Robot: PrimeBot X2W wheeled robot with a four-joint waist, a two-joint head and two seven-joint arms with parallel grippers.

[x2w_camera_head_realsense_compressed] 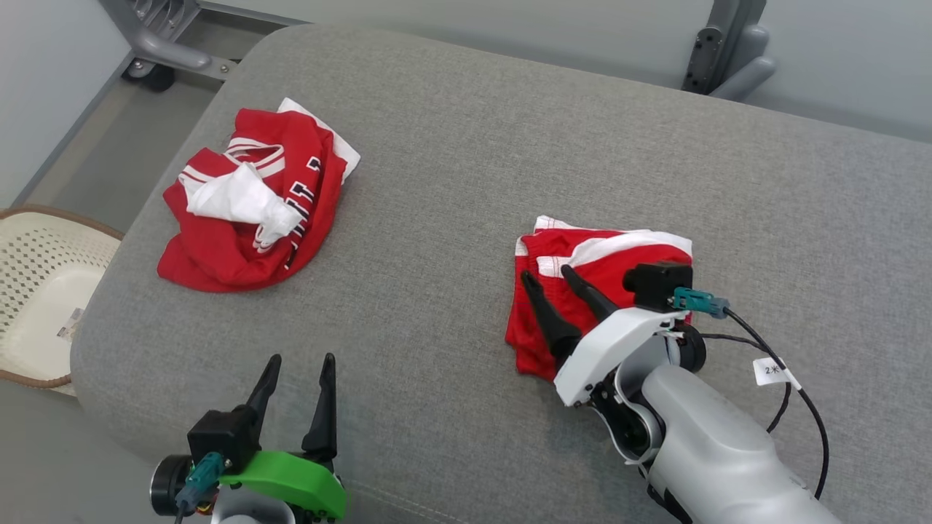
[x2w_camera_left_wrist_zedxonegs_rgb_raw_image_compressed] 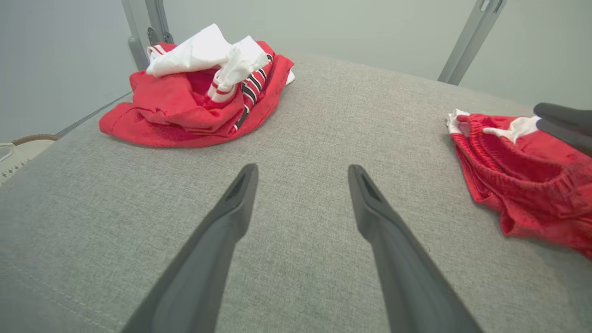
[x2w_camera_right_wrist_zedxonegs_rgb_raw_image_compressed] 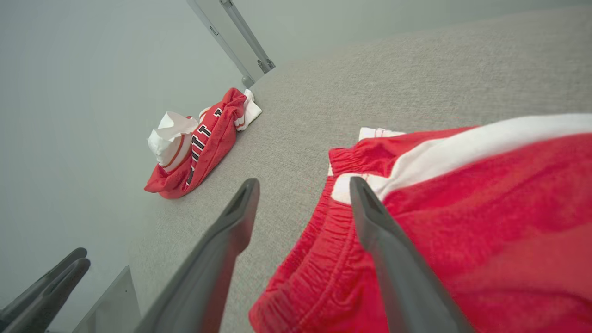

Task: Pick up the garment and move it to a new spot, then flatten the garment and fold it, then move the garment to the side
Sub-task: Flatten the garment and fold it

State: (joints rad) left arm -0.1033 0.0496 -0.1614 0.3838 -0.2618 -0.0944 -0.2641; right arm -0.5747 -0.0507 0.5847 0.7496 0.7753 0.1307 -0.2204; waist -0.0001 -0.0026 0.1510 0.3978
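Folded shorts (x2w_camera_head_realsense_compressed: 619,258) right of centre on grey cushion (x2w_camera_head_realsense_compressed: 466,145), beneath right gripper (x2w_camera_head_realsense_compressed: 546,273), fingers wide, holding nothing. Left gripper (x2w_camera_head_realsense_compressed: 302,358) at near edge, wide too, empty. Seemingly set-down stage: lift straight up, clear of waistband, sparing fold. Crumpled jersey (x2w_camera_head_realsense_compressed: 240,240) far left, well apart

Left hand (x2w_camera_head_realsense_compressed: 302,358) and right hand (x2w_camera_head_realsense_compressed: 546,272) both stand open, the right reaching farther forward.

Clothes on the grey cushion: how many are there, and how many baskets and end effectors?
Red garments: 2 (crumpled jersey, folded shorts)
Baskets: 1 (white basket)
End effectors: 2 (left end effector, right end effector)
Total: 5
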